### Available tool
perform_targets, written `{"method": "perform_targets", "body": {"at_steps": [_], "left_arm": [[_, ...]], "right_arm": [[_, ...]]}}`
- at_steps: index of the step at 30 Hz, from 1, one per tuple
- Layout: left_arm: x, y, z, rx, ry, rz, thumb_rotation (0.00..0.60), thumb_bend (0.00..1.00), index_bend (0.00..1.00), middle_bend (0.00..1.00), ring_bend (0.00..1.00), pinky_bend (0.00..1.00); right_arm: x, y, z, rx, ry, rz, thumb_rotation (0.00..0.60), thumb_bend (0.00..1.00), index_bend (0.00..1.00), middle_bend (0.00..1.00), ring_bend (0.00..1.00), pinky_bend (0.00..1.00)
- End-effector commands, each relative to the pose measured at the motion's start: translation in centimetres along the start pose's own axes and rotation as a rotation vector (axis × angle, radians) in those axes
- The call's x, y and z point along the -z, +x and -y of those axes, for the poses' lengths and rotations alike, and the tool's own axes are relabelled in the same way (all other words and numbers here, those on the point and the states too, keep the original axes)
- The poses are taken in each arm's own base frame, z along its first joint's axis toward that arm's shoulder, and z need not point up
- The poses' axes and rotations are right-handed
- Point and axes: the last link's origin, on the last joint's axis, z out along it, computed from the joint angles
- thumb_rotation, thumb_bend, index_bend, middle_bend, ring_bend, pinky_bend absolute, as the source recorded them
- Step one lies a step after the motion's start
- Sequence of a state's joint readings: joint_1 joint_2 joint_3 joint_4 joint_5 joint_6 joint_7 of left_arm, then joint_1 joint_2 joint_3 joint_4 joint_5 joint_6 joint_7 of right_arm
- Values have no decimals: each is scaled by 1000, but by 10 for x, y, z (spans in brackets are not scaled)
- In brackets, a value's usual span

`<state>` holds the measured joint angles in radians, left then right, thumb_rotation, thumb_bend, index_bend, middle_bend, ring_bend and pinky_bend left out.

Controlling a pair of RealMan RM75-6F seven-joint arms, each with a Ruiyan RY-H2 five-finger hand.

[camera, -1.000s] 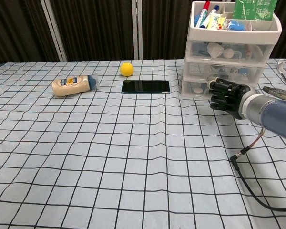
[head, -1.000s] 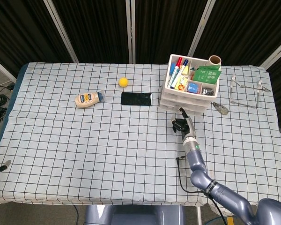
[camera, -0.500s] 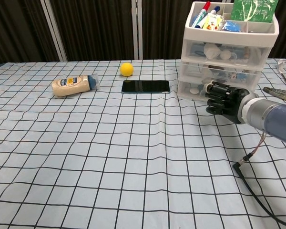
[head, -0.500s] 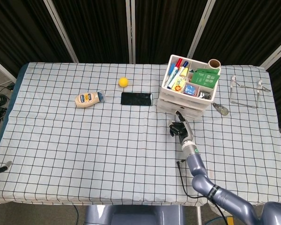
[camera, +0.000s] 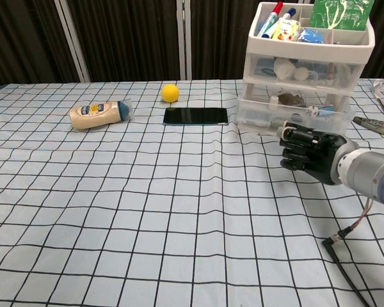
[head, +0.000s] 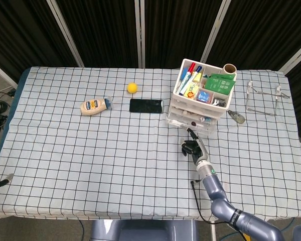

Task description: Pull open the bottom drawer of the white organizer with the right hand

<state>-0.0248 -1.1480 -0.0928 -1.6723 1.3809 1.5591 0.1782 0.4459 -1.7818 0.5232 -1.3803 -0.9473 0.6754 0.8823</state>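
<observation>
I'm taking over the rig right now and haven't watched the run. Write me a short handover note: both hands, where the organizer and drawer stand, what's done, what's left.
Right robot hand: at the front of the bottom drawer, fingers curled toward it; whether it grips the drawer is not clear.
Left robot hand: partly in view at the left edge.
White organizer: right half of the table, beside the black phone, its top tray full of pens and packets.
Done: the bottom drawer juts out in front of the drawers above, contents showing.
Left: pull it further if needed, then release and withdraw the hand.

place: robot lab | cues: black curtains [head: 100,30]; checkered tablecloth [head: 90,150]; staged props
</observation>
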Motion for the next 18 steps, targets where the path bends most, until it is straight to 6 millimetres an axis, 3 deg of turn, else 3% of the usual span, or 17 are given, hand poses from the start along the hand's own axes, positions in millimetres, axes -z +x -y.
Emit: {"method": "perform_targets", "body": {"at_steps": [1, 14, 18], "left_arm": [[1, 1, 0, 2, -2, -2, 600, 43, 0, 0, 0, 0], [6, 4, -3, 12, -22, -11, 600, 44, 0, 0, 0, 0], [7, 4, -3, 14, -23, -11, 600, 44, 0, 0, 0, 0]], "right_arm": [[7, 0, -3, -1, 0, 11, 600, 492, 269, 992, 991, 861], [32, -4, -8, 8, 10, 59, 600, 487, 266, 988, 988, 856], [42, -6, -4, 99, 45, 97, 600, 463, 221, 965, 968, 839]]}}
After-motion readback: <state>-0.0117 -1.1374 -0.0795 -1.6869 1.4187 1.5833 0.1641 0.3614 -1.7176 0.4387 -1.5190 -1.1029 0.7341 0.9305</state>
